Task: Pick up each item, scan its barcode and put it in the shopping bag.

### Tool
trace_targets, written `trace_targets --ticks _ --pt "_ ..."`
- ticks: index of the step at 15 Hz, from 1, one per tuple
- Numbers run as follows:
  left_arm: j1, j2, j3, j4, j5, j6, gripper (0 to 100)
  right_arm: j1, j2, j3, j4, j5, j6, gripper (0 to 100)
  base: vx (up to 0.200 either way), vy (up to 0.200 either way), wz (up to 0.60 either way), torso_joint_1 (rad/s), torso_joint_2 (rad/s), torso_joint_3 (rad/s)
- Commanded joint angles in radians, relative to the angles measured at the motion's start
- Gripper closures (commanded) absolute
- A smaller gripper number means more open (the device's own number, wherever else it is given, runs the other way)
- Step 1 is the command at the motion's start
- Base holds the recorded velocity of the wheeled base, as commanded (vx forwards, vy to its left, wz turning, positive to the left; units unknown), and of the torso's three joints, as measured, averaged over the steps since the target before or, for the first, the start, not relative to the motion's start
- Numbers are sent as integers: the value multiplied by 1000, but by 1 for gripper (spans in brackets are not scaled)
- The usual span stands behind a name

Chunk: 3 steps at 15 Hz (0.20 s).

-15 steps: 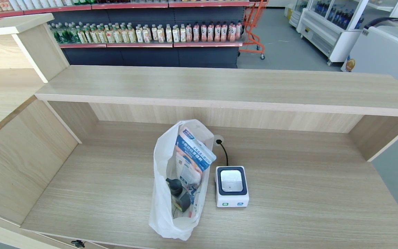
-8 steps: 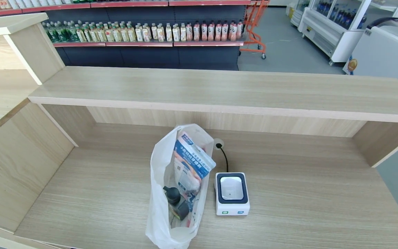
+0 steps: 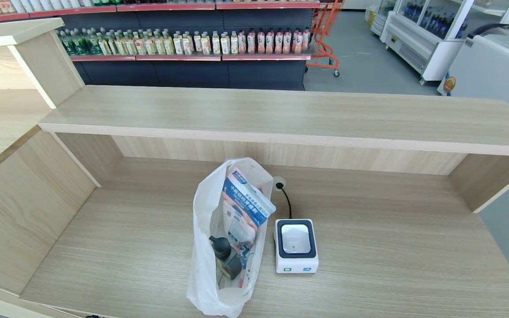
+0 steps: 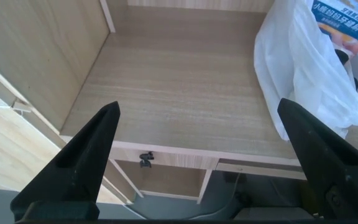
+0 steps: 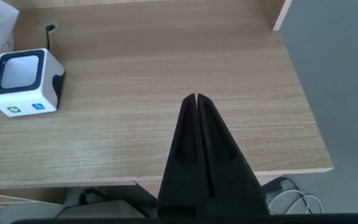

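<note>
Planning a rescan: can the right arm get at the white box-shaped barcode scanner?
Probably yes. The right gripper hangs over the light wooden counter, fingers shut, with only bare wood between it and the white box-shaped barcode scanner.

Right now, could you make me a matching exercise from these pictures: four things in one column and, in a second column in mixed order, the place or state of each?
Column one
1. blue-and-white flat pouch
2. white box-shaped barcode scanner
3. left pincer
4. right pincer

Column two
A. shut, holding nothing
B. on the wooden counter, to the robot's right of the bag
C. open, holding nothing
D. standing inside the white plastic shopping bag, its top poking out

Pairs: 1-D, 2-B, 3-C, 4-A
</note>
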State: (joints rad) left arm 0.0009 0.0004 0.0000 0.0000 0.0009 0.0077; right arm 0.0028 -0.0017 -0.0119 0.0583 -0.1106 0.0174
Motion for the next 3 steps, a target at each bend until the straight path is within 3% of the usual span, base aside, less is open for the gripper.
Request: trace_targets --ticks 1,3 --pt "1 0 0 0 1 0 0 0 2 0 0 0 -4 100 0 0 0 0 0 0" --pt "1 0 0 0 -1 0 0 0 2 0 0 0 4 100 0 0 0 0 0 0"
